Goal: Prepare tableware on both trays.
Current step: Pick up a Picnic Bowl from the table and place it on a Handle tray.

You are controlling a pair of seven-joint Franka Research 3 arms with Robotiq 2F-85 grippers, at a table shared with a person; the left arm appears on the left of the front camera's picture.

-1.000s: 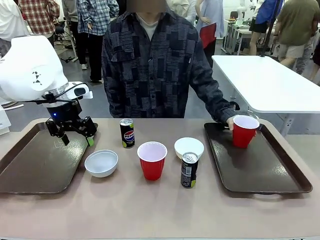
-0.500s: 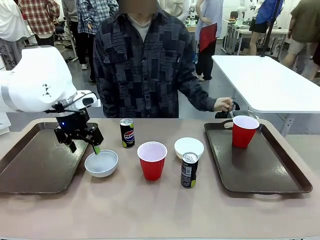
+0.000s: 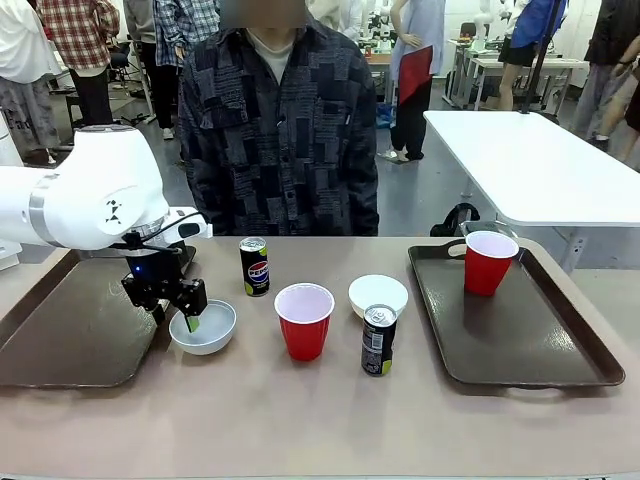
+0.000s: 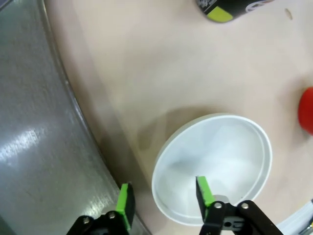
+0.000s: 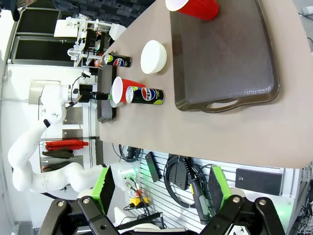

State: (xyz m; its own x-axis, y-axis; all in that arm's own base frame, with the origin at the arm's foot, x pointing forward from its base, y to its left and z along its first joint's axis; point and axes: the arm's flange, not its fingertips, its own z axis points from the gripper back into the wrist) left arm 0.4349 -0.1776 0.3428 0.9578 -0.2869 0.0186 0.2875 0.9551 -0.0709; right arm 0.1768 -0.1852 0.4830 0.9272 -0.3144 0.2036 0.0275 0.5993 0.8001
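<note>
A small white bowl (image 3: pixel 215 328) sits on the bench (image 3: pixel 300 410) just beside the right edge of the left tray (image 3: pixel 60 340), its rim straddled by the spread left jaws, one green pad (image 4: pixel 203 192) inside it and one outside, while the right jaws hang spread, well away from the bench.

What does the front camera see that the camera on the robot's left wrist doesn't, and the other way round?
Front camera: the person behind the table, the right tray with a red cup on it, and a second bowl. Left wrist camera: up close, one of the green fingers is inside the white bowl, the other outside its rim. Both: that bowl, the left tray beside it, and the open fingers.
</note>
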